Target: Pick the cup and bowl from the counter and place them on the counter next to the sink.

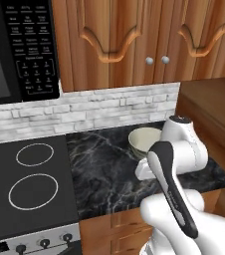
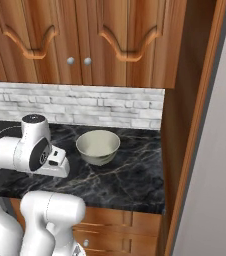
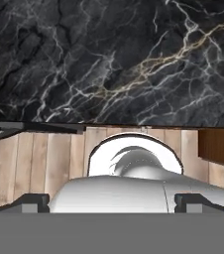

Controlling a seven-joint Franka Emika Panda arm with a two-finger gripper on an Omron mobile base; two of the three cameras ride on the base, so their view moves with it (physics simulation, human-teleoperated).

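Cream bowl [image 2: 97,145] round, smooth inside, upright on marble counter [image 2: 130,175]; hand [image 3: 111,201] fully open, empty.

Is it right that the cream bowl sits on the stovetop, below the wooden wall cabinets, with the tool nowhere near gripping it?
Not quite. The bowl sits on the black marble counter, not the stovetop, which lies off to its left in the left base view. The rest holds: it is below the wooden wall cabinets, and nothing grips it. The right base view shows this best.
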